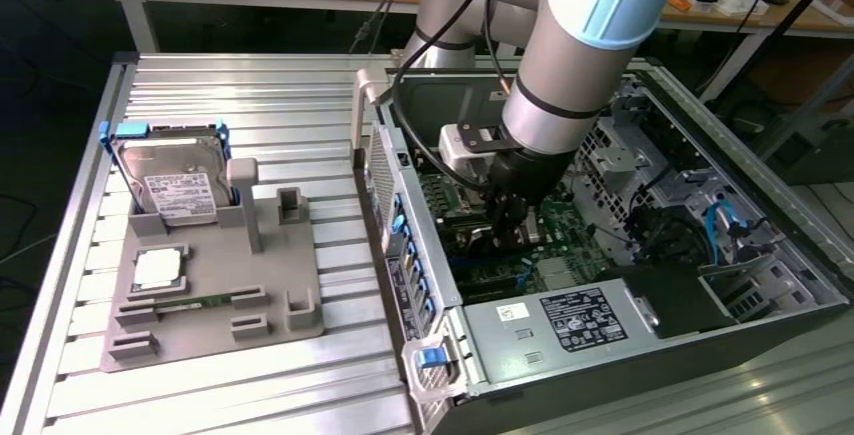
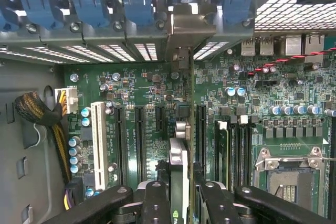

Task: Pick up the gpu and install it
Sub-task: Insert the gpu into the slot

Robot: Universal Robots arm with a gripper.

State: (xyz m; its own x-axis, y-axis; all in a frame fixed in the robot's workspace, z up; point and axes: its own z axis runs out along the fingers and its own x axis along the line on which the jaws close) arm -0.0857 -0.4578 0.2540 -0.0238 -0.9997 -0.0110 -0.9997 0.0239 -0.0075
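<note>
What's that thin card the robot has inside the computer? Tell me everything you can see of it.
The gpu is a thin dark card, seen edge-on in the wrist view, with a silvery block on one face. It stands on edge over the green motherboard, clamped between the fingers of the gripper. Its metal end bracket reaches the case's slotted wall. Whether it sits in a slot, I cannot tell.

We see an arm (image 1: 574, 65) of thick silver-grey tubes with pale blue caps (image 1: 621, 0) at the joints and a black band (image 1: 547, 105) near the wrist, with black cables (image 1: 454, 25) strung alongside. On the wrist we note a small grey box (image 1: 467, 150), and below it the black gripper (image 1: 511, 237), whose fingers (image 2: 156, 203) and link bars (image 2: 94, 208) carry round silvery screws (image 2: 122, 190).
</note>
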